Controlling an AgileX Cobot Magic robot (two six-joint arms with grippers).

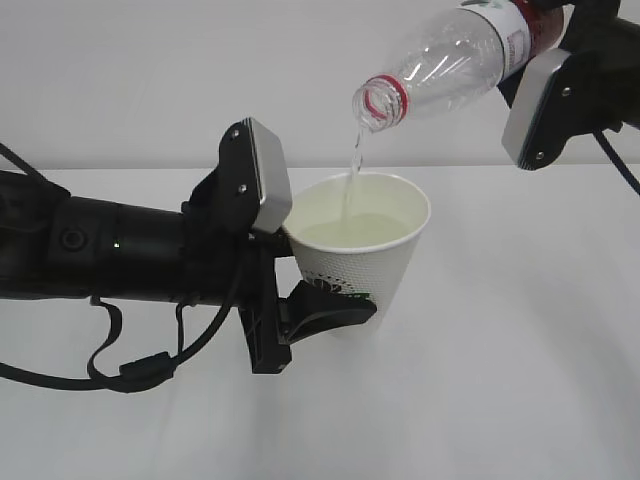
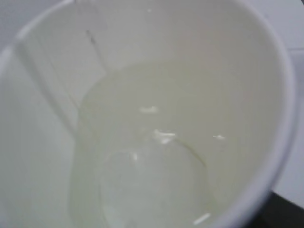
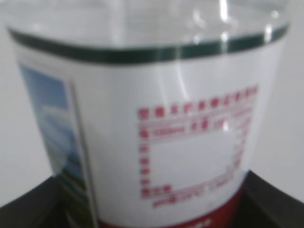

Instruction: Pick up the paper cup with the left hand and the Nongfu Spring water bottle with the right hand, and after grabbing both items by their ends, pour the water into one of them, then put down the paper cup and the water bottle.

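The white paper cup (image 1: 362, 262) is held upright above the table, and my left gripper (image 1: 340, 308) is shut on its lower wall, one black finger (image 1: 330, 312) curving round the front. The Nongfu Spring water bottle (image 1: 450, 60) is tilted mouth-down above the cup, with my right gripper (image 1: 552, 22) shut on its base end at the top right. A thin stream of water (image 1: 353, 160) falls from the bottle mouth into a pale pool (image 1: 355, 230). The left wrist view looks into the cup (image 2: 280, 95) at the pool (image 2: 156, 156). The right wrist view is filled by the bottle label (image 3: 190, 142) between dark fingers (image 3: 275, 199).
A white tabletop (image 1: 520, 400) lies under both arms, with a plain pale wall behind. A black cable (image 1: 130, 372) loops below the left arm, and another cable (image 1: 622, 165) hangs from the right arm at the right edge.
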